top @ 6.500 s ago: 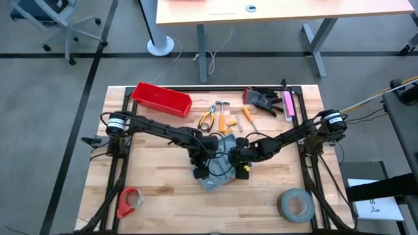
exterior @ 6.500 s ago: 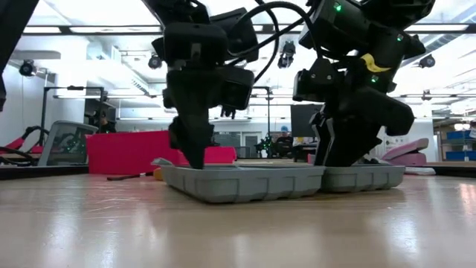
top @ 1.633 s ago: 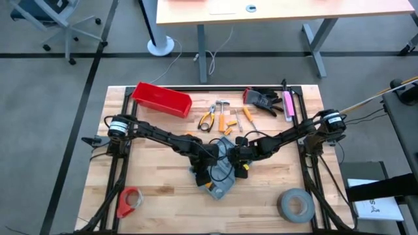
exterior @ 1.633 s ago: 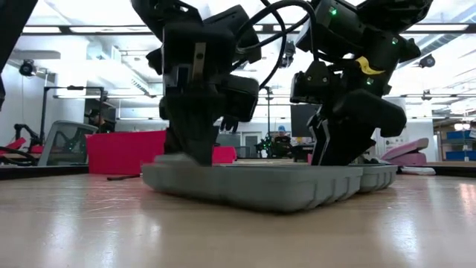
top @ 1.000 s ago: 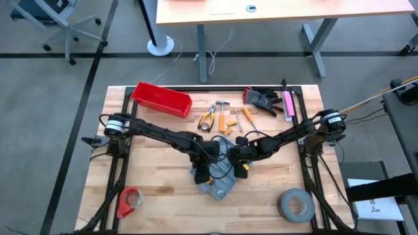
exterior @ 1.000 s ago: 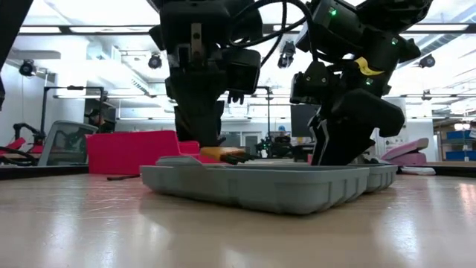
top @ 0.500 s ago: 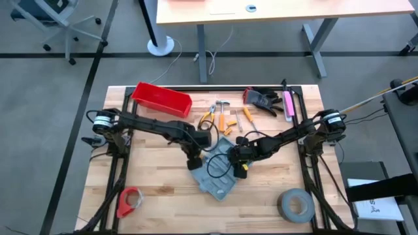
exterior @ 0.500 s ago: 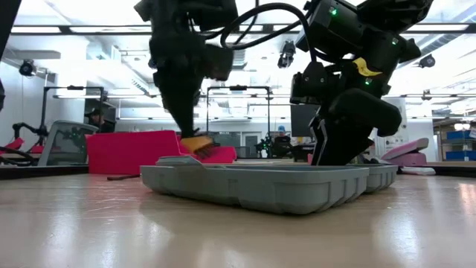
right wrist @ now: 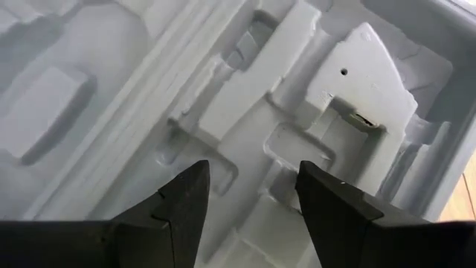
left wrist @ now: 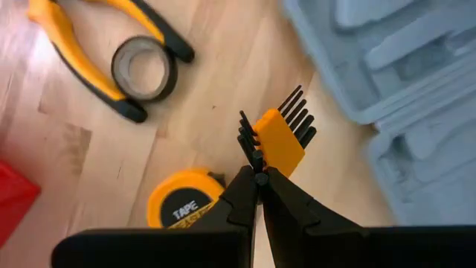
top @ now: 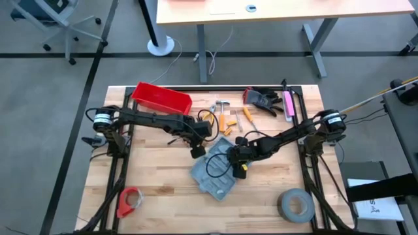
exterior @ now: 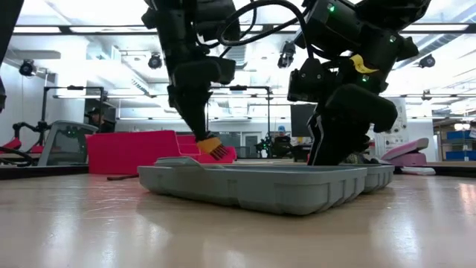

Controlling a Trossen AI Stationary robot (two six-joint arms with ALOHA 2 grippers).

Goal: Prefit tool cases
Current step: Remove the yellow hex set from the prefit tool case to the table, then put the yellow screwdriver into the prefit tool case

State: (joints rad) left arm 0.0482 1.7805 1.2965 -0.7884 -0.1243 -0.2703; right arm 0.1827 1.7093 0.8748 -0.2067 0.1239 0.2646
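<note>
One open tool case [top: 215, 171]; one red bin [top: 161, 99]; three tape rolls, grey [top: 295, 205], red and black [top: 129, 201]; two arms.

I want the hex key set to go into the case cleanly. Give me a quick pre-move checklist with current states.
1. Left gripper shut on the orange hex key set: ok.
2. Set lifted clear of the table: ok, low view shows it hanging above the surface.
3. Tool case lying open, recesses up: ok.
4. Right gripper open over the case's recesses: ok.
5. Is the right gripper touching the case: cannot tell.
6. Set lined up with its recess: not ok, it hangs beside the case, above the tape measure.
</note>
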